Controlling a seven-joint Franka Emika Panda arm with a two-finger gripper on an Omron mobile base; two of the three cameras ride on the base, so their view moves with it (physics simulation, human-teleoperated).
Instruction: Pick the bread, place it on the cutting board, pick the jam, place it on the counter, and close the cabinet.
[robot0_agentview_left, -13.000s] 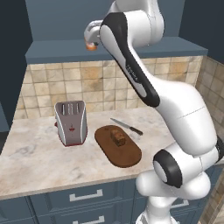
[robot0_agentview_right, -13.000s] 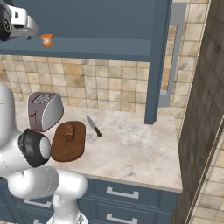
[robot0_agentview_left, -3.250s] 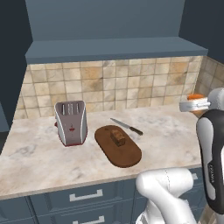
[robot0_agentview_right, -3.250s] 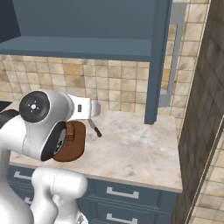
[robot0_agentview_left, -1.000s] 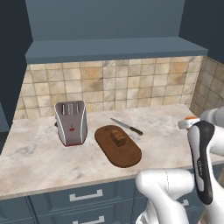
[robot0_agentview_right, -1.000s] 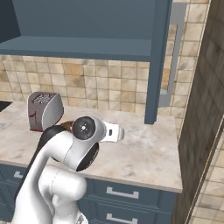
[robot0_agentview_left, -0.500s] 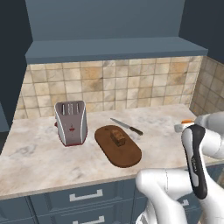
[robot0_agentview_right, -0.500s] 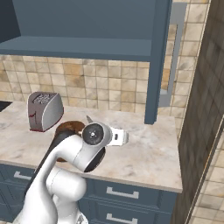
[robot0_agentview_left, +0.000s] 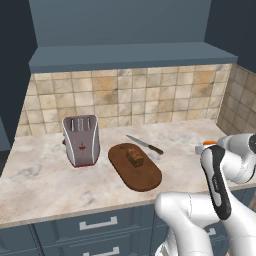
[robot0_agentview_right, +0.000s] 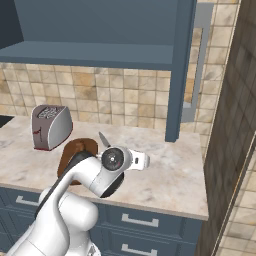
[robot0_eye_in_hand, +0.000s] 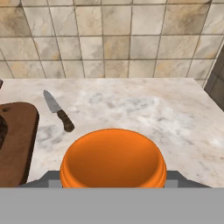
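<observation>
Gripper (robot0_eye_in_hand: 113, 177) grips jam (robot0_eye_in_hand: 113, 158), seemingly above counter (robot0_eye_in_hand: 144, 109).

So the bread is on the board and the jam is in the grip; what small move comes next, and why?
Probably lower the small orange-lidded jam jar straight down, then release. The end effector holds it over bare beige marbled counter, right of the steel knife and dark oval wooden board; contact is not visible.

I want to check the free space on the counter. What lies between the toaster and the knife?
In the left base view, the cutting board with the bread on it lies between the toaster and the knife.
</observation>
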